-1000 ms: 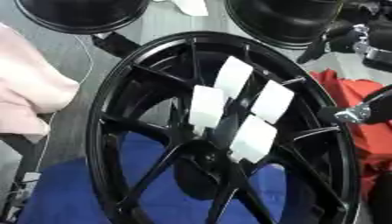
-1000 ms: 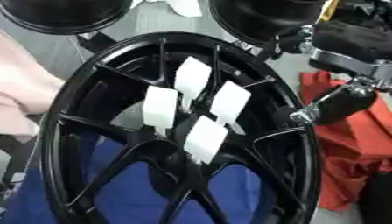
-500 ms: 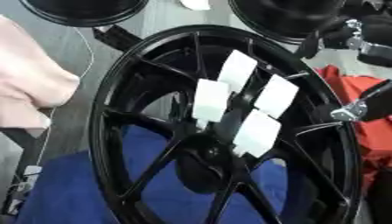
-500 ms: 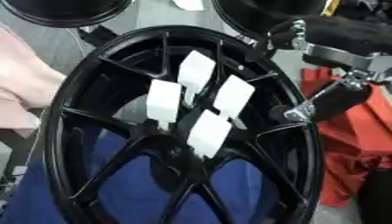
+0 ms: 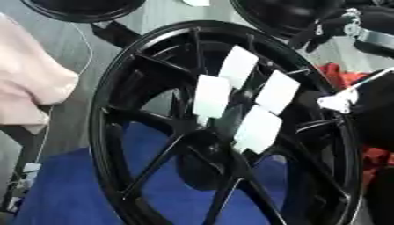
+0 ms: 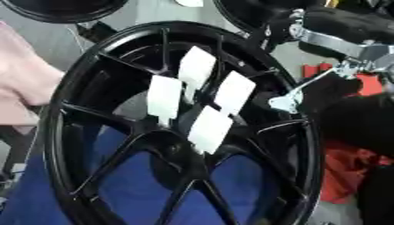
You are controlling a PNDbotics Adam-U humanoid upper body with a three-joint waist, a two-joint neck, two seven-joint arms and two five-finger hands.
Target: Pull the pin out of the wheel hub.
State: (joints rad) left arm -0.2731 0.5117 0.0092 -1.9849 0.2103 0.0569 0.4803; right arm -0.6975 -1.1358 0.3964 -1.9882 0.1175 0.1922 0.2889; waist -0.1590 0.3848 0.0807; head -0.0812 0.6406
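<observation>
**The right arm came closer to the wheel**

The big black wheel (image 5: 223,127) lay flat over a blue cloth (image 5: 69,193). Four white tags (image 6: 202,103) stuck out of its middle, where the pins seemed to be. The right hand (image 6: 338,94) had moved in to the wheel's right side since a second ago. I could not tell if its fingers were apart or together. Nothing looked pulled out yet. The left hand was not seen.

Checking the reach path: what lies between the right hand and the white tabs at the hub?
In the right eye view, only black spokes separate the right hand from the white tabs.
</observation>
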